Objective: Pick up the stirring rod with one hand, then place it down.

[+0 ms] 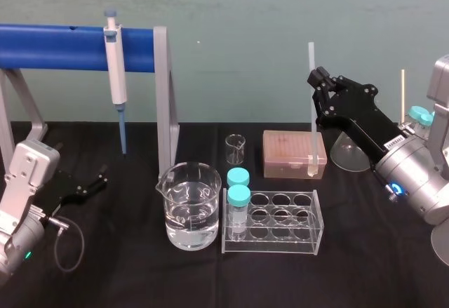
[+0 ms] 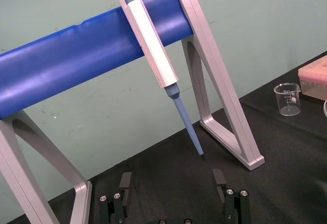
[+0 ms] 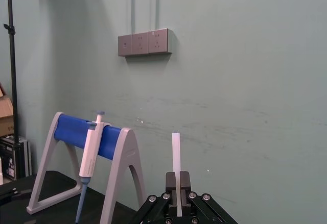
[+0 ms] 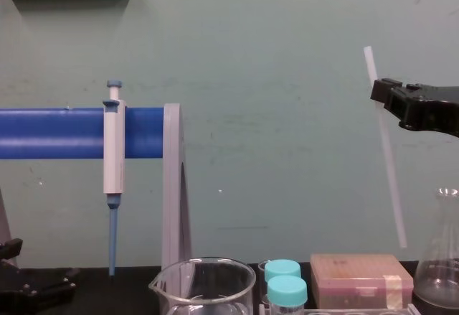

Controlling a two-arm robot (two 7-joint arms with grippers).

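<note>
Head view is showing the right claw (image 1: 319, 81) gripping the stirring rod (image 1: 311, 111) close to its upper end. The jaws are closed tight on it, so the rod is hanging almost upright with a slight lean. Its lower end is floating over the pink box (image 1: 284, 155), clear of the black surface (image 1: 372, 273). I am judging that the height is serving to clear the glassware, and that the setting-down is not yet done. The left claw (image 1: 95, 182) is resting low on the surface at the robot's left, jaws spread wide and holding nothing, likely parked out of the way. The pipette (image 1: 116, 76) is hanging from the blue bar (image 1: 56, 47), tip pointing down. A white label on the right arm and marks on the small beaker (image 1: 236, 149) are carrying print too small to read.
</note>
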